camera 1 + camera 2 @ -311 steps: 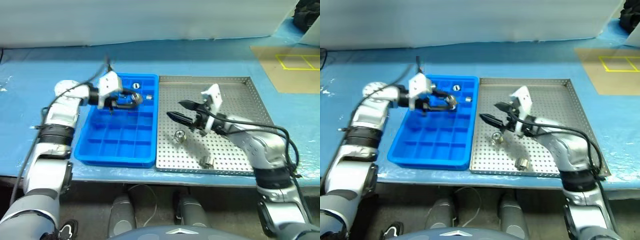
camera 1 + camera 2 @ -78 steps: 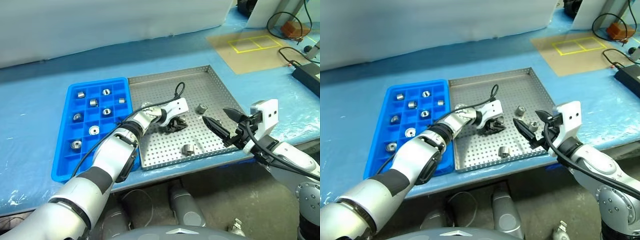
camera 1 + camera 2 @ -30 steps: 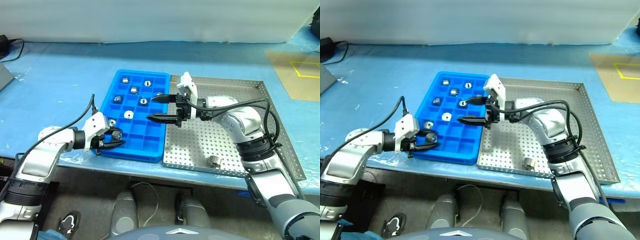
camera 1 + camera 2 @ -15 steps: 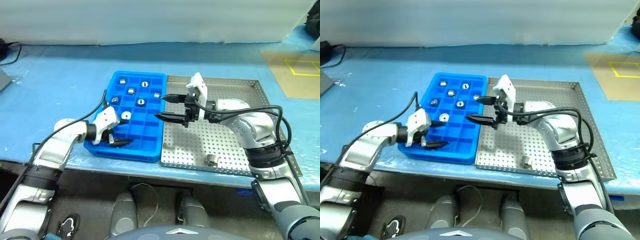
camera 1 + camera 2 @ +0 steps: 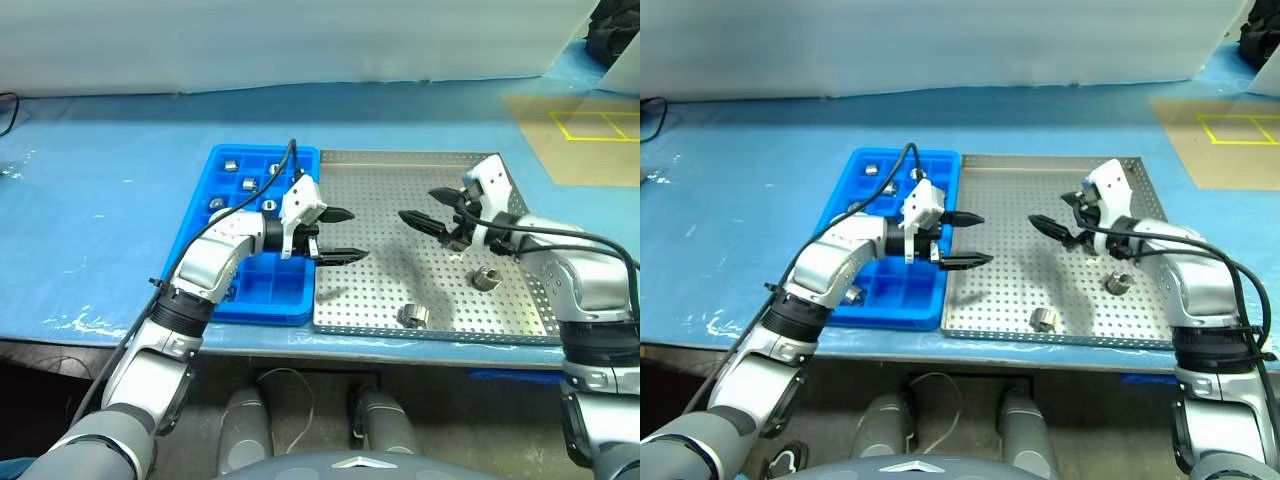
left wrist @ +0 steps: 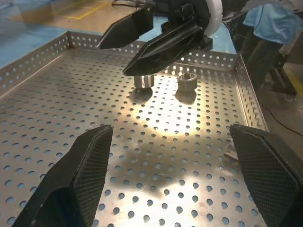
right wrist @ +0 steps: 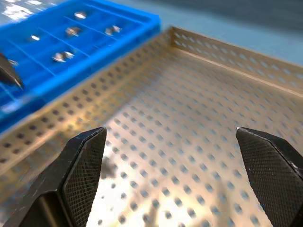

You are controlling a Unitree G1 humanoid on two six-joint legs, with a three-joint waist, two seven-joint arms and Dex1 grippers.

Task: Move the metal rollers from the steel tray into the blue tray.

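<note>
The blue tray (image 5: 262,282) lies left of the steel tray (image 5: 385,275), touching it. Several metal rollers (image 5: 248,184) sit in the blue tray's far compartments. Three rollers lie on the steel tray's near right part, two under or beside my right gripper and one (image 5: 411,316) by the front rim. In the left wrist view, two rollers (image 6: 143,81) stand just beyond the right gripper's fingers. My left gripper (image 5: 340,235) hangs open and empty over the seam between the trays, pointing right. My right gripper (image 5: 428,208) is open and empty above the steel tray's right half, pointing left.
Both trays rest on a blue-covered table (image 5: 110,200). A brown mat with yellow tape lines (image 5: 585,125) lies at the far right. A black cable (image 5: 285,165) loops from the left wrist over the blue tray.
My left gripper opened at the blue tray's near left corner, then swung right to the steel tray's edge. My right gripper drew back right, from the blue tray's edge to the steel tray's right half.
</note>
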